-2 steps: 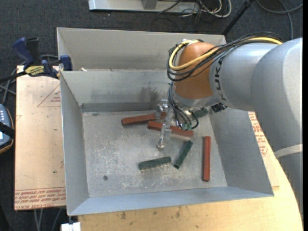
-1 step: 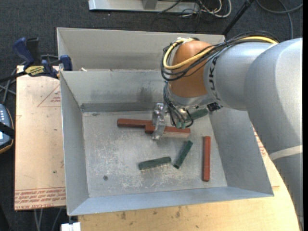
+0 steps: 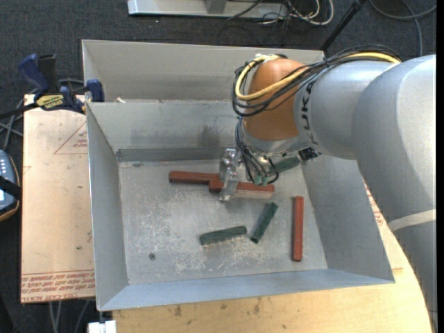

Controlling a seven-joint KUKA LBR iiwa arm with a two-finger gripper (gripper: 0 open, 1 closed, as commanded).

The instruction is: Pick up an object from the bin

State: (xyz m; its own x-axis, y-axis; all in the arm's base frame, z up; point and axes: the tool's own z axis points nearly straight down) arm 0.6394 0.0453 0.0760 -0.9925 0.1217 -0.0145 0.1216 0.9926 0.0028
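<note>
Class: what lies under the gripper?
A long red bar on the bin floor, beneath the gripper. Its middle is covered, so contact cannot be seen.

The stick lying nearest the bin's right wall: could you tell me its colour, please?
The stick is reddish brown, clearest in the camera view.

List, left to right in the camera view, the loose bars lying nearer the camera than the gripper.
In order: nearly level dark green bar → slanted dark green bar → red bar near the right wall. The long red-brown bar under the gripper spans most of that range, so it is left out.
</note>
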